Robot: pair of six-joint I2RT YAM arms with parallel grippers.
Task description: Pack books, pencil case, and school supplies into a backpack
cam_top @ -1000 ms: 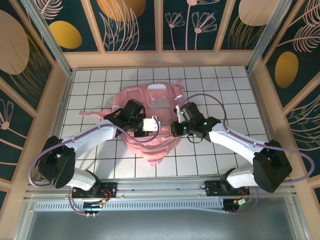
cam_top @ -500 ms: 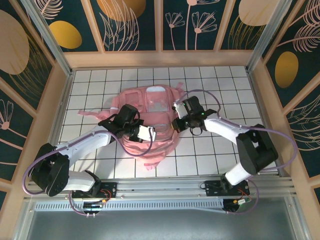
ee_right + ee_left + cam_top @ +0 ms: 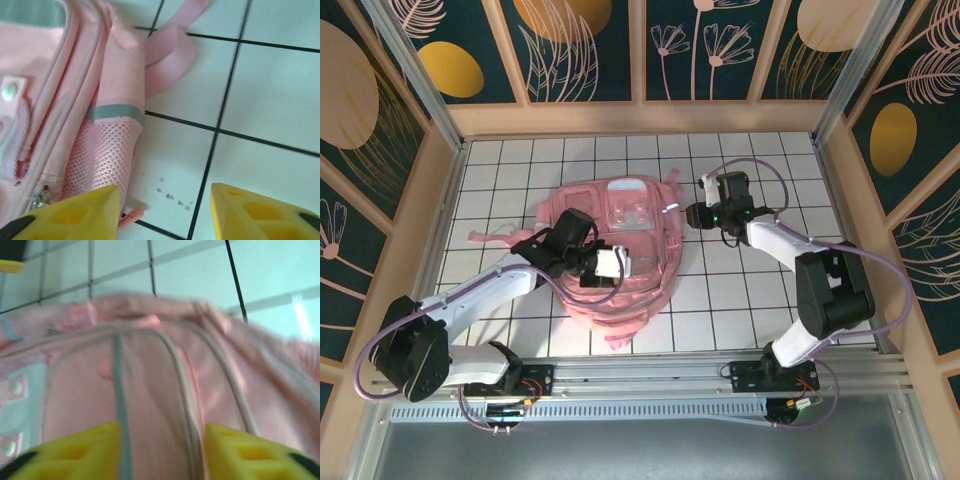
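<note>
The left claw [image 3: 608,262] hangs over the near left part of the backpack [image 3: 640,290]. Its yellow fingers [image 3: 75,450] are spread over pink fabric and a zip seam, pinching nothing. The backpack lies flat in the middle of the bench [image 3: 760,290]. At its right side the right claw [image 3: 694,213] is spread too, over bare tile just beside the mesh side pocket [image 3: 107,160] and a loose strap [image 3: 167,55]. This looks like a release. Each claw should rise straight up, clear of the fabric, so no finger snags a strap or drags the bag. The bench is white tile with dark grid lines, fenced by a wooden frame [image 3: 640,117] and dark panels [image 3: 720,50] painted with leaves.
</note>
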